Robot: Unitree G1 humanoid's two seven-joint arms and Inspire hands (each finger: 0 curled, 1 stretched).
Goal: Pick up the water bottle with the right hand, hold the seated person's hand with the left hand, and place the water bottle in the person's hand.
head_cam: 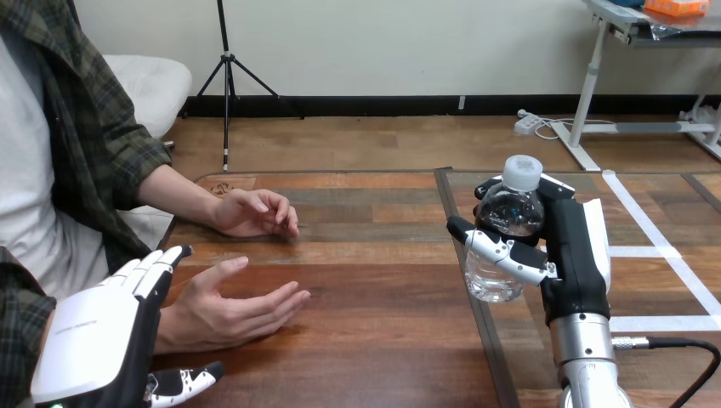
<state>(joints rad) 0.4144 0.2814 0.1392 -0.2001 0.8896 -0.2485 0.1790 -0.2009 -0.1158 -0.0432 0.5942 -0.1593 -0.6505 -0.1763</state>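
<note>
We grip the water bottle [503, 223] in our right robot hand [580, 251], at the surface's [383, 280] right. Our left robot hand [93, 336], fingers straight, sits beside the person's open hand [229, 308]. Holding it and handing over remain.

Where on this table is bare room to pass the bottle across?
The table's middle is bare, between the person's farther hand, their nearer hand and the water bottle in the right hand. Crowded at left: the left hand stands beside that nearer hand.
</note>
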